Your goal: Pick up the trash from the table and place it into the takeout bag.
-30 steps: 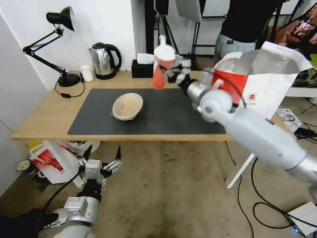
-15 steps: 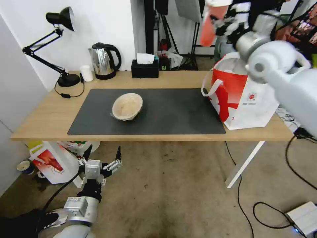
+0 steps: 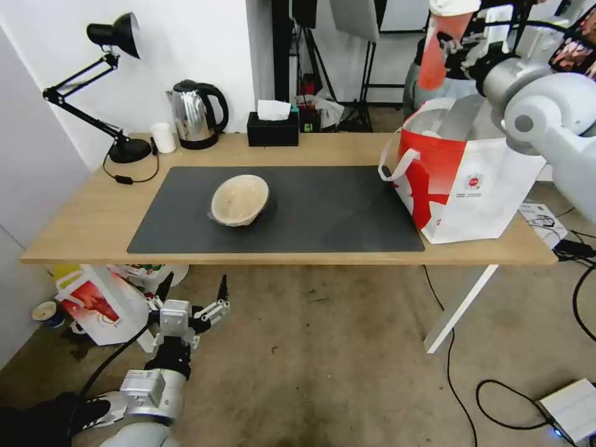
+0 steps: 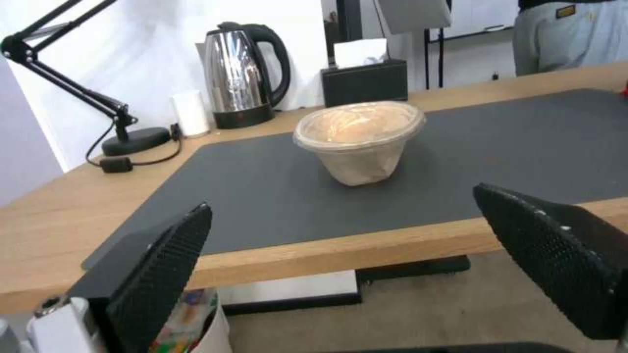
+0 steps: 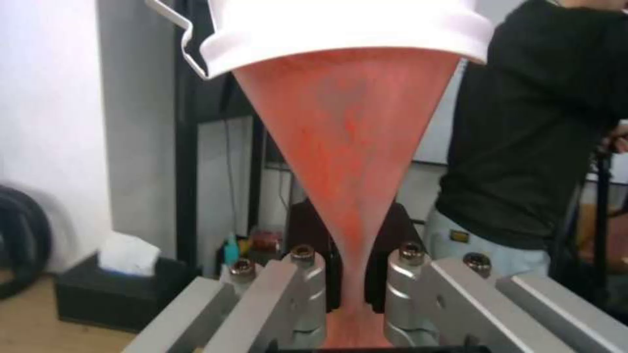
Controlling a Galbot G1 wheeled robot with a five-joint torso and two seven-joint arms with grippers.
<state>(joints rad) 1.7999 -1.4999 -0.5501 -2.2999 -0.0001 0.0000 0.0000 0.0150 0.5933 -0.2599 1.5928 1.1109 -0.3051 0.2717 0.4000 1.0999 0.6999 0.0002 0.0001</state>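
My left gripper (image 4: 376,255) hangs below the near edge of the table (image 4: 59,230), its two black textured fingers (image 4: 160,272) spread wide apart. Between them I see the tan film-covered bowl (image 4: 360,139) upright on the dark grey mat (image 4: 262,191). Behind it stand a steel kettle (image 4: 239,73), a small white cup (image 4: 191,113), a black tissue box (image 4: 365,81) and a black desk lamp (image 4: 121,130).

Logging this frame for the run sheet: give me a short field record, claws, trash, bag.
right claw: raised above the bag, shut on the cup
cup: red, white lid, held above the bag's open top
bag: upright at the table's right end, open, foil lining showing
tan bowl: on the grey mat, film-covered, untouched
left claw: low, below the table edge, open, empty
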